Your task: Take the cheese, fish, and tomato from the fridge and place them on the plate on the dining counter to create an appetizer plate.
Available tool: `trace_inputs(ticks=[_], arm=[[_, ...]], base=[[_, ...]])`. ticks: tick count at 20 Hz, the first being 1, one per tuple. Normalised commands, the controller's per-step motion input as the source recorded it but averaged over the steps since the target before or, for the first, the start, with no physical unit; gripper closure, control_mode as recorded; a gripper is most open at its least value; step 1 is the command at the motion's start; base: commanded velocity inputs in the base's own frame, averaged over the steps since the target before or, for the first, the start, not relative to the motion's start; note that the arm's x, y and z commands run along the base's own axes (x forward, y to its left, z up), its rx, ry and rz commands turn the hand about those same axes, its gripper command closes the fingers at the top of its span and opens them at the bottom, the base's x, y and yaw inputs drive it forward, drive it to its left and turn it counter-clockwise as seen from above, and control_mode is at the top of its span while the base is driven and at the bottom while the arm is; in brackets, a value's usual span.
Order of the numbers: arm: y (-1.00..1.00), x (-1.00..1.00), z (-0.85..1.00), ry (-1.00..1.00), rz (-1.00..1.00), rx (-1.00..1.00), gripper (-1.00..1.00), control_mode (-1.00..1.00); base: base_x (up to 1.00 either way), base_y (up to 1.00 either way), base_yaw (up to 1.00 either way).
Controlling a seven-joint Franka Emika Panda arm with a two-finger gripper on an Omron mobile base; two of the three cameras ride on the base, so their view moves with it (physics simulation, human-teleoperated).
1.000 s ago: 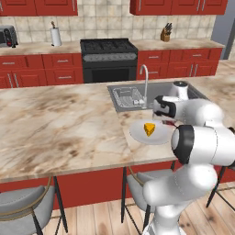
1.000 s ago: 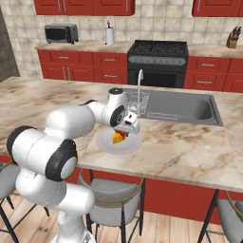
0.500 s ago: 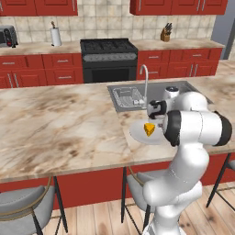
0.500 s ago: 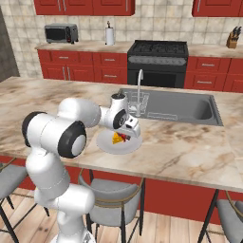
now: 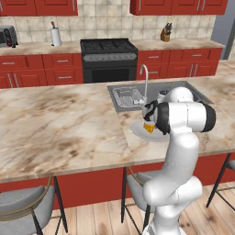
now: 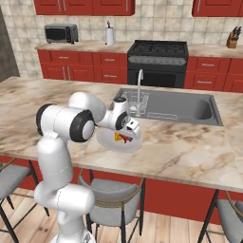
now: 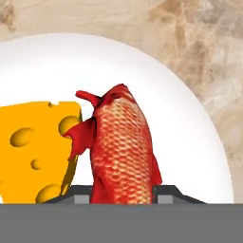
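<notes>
Gripper [image 7: 122, 192], frame bottom: clamped on fish [image 7: 122, 152]; cheese [image 7: 35, 149] touching at left; plate [image 7: 180, 118] beneath; dining counter [image 7: 199, 42] upper right.

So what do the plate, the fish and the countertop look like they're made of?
The plate looks like plain glazed ceramic: smooth, white, unpatterned. The fish looks like raw scaly flesh, red with a pale scale pattern, possibly slippery. The dining counter looks like polished stone, judging by its beige-brown marbled veining. All rendered, so these are guesses.

Scaly fish [image 7: 122, 147], marbled counter [image 7: 209, 42]
</notes>
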Motion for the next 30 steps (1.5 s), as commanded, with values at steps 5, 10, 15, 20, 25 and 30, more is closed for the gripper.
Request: trace_inputs(ticks=[5,10,15,20,25,30], arm=[[-0.02,0.44,-0.43,0.0,-0.07,0.0,1.0,-1.0],[0.0,0.05,-0.18,0.0,-0.04,0.0,-1.0,-1.0],[-0.05,-0.15,0.05,0.0,-0.08,0.0,-1.0,-1.0],[0.0,-0.17,0.37,0.0,-0.09,0.0,-1.0,-1.0],[0.0,-0.55,0.88,-0.11,-0.06,0.0,-1.0,-1.0],[0.0,-0.99,0.7,-0.18,0.0,0.0,-1.0,-1.0]], base=[[0.0,0.0,0.0],[0.0,0.0,0.0],[0.0,0.0,0.0],[0.0,0.0,0.0],[0.0,0.0,0.0],[0.0,0.0,0.0]])
